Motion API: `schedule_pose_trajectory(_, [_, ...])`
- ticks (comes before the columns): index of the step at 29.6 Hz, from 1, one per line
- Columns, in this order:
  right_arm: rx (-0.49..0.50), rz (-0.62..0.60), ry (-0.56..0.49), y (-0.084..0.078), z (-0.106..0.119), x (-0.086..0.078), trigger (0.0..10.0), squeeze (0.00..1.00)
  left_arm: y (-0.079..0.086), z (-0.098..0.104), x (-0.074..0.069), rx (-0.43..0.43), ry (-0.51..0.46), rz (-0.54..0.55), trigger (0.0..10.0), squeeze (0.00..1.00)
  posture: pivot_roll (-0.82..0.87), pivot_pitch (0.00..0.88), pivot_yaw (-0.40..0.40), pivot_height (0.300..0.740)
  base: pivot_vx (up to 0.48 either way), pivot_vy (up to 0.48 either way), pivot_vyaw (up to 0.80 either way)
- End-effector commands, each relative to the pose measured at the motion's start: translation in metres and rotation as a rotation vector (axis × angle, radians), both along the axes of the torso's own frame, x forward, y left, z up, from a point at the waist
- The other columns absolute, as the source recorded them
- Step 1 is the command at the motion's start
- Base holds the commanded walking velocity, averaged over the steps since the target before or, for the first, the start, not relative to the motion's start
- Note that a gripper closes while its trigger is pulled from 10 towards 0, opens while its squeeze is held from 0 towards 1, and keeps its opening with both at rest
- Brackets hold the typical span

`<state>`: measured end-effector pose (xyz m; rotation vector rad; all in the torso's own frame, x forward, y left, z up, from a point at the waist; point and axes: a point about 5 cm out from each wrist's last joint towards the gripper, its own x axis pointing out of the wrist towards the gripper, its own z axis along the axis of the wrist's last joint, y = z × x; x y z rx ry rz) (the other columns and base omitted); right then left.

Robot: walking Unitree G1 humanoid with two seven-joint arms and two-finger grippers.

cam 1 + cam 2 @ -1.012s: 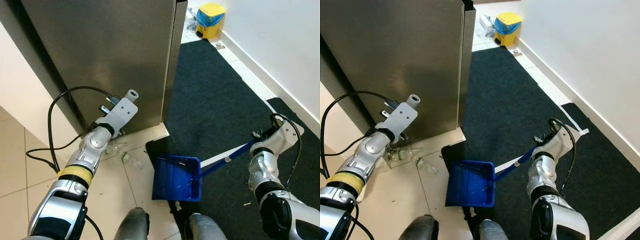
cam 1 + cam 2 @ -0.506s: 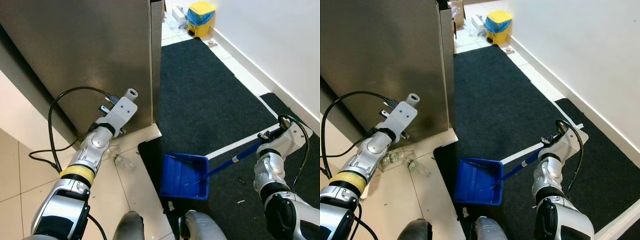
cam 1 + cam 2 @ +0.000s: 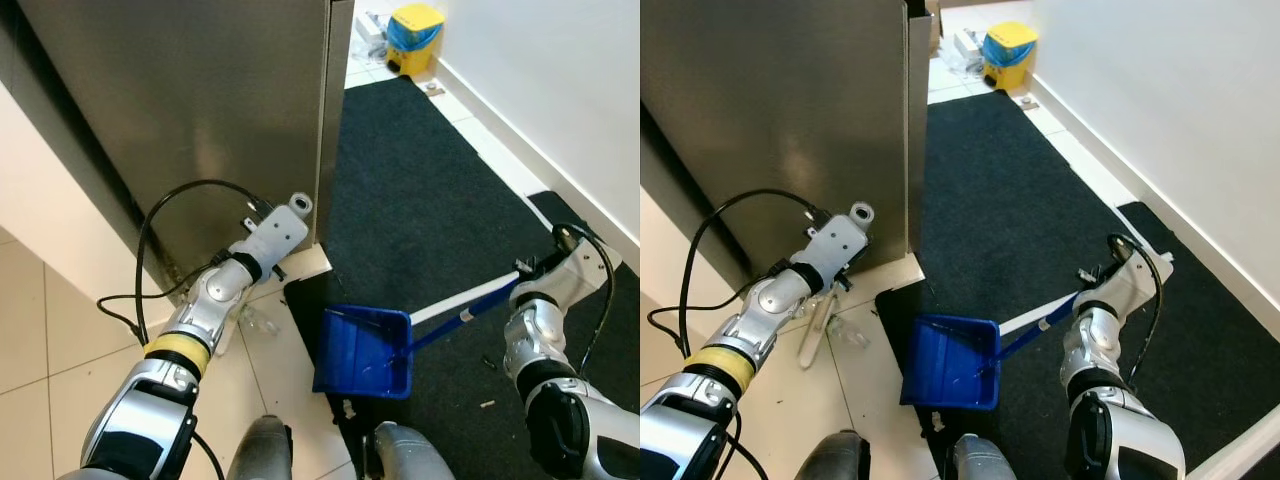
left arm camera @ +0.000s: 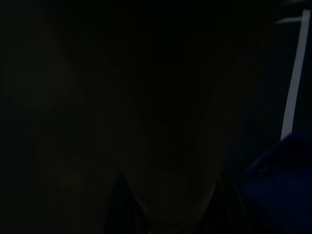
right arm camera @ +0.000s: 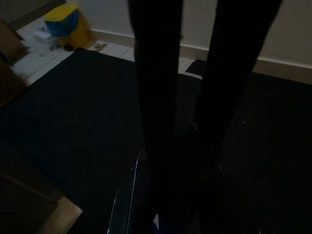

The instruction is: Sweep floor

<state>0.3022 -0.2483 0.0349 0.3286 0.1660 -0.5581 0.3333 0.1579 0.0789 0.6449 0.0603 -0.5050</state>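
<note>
A blue dustpan [image 3: 365, 350] rests on the edge of the dark carpet [image 3: 420, 180], its mouth facing the tiled floor. Its long handle [image 3: 465, 315] rises to my right gripper [image 3: 522, 284], which is shut on it. My left gripper [image 3: 828, 290] is low at the foot of the steel cabinet [image 3: 200, 120], its fingers hidden under the wrist. A pale brush [image 3: 814, 328] slants down from it to the tiles. Clear plastic litter [image 3: 262, 322] lies on the tiles between the brush and the dustpan. The left wrist view is nearly black, with the dustpan [image 4: 278, 185] faintly blue.
The steel cabinet stands close on the left, a white wall [image 3: 560, 80] on the right. A yellow and blue bin [image 3: 415, 25] sits at the carpet's far end. White tape [image 3: 478, 291] crosses the carpet. Small scraps [image 3: 487, 404] lie by my right arm. My feet [image 3: 262, 450] are below.
The camera has shifted. My left arm has dropped lower towards the cabinet's foot and the pale brush now shows beneath it. The dustpan stays at the carpet edge in my right gripper.
</note>
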Motion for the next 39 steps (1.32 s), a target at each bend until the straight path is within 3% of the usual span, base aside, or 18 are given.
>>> schedule_pose_trajectory(1, [-0.009,-0.026,-0.033,-0.004,0.006,0.002,10.0,0.00,0.005,0.014,0.010,0.082,-0.067,-0.002,10.0,0.00,0.12,0.074,-0.057,0.740,0.000,0.000,0.00])
schedule_pose_trajectory(3, [-0.012,-0.027,-0.034,-0.004,0.006,0.001,10.0,0.00,0.007,0.015,0.011,0.124,-0.072,-0.009,10.0,0.00,0.11,0.093,-0.061,0.740,0.000,0.000,0.00])
schedule_pose_trajectory(4, [-0.018,-0.038,-0.038,-0.009,0.007,0.001,10.0,0.00,0.009,0.016,0.012,0.193,-0.091,-0.035,10.0,0.00,0.09,0.133,-0.070,0.740,0.000,0.000,0.00])
schedule_pose_trajectory(14, [-0.053,-0.088,-0.069,-0.033,0.025,0.005,10.0,0.00,0.015,0.021,0.016,0.331,-0.111,-0.118,10.0,0.00,0.01,0.281,-0.103,0.740,0.000,0.000,0.00])
schedule_pose_trajectory(21, [-0.059,-0.094,-0.114,-0.035,0.036,0.010,10.0,0.00,0.023,0.015,0.017,0.459,-0.102,-0.136,10.0,0.00,-0.05,0.352,-0.119,0.740,0.000,0.000,0.00])
schedule_pose_trajectory(25, [-0.062,-0.048,-0.137,-0.032,0.041,0.016,10.0,0.00,0.039,0.014,0.018,0.597,-0.098,-0.125,10.0,0.00,-0.09,0.404,-0.129,0.740,0.000,0.000,0.00])
schedule_pose_trajectory(27, [-0.071,-0.029,-0.146,-0.029,0.042,0.017,10.0,0.00,0.041,0.012,0.018,0.627,-0.096,-0.121,10.0,0.00,-0.11,0.419,-0.131,0.740,0.000,0.000,0.00])
schedule_pose_trajectory(31, [-0.072,-0.013,-0.156,-0.026,0.042,0.018,10.0,0.00,0.037,0.010,0.019,0.640,-0.104,-0.116,10.0,0.00,-0.12,0.426,-0.134,0.740,0.000,0.000,0.00])
schedule_pose_trajectory(33, [-0.072,0.010,-0.153,-0.021,0.039,0.017,10.0,0.00,0.021,0.009,0.022,0.540,-0.098,-0.084,10.0,0.00,-0.13,0.427,-0.137,0.740,0.000,0.000,0.00])
schedule_pose_trajectory(35, [-0.073,0.019,-0.151,-0.020,0.038,0.017,10.0,0.00,0.016,0.008,0.022,0.508,-0.091,-0.078,10.0,0.00,-0.13,0.427,-0.137,0.740,0.000,0.000,0.00])
schedule_pose_trajectory(39, [-0.093,0.082,-0.108,-0.012,0.031,0.015,10.0,0.00,-0.016,-0.006,0.016,0.364,-0.030,-0.105,10.0,0.00,-0.14,0.429,-0.129,0.740,0.000,0.000,0.00])
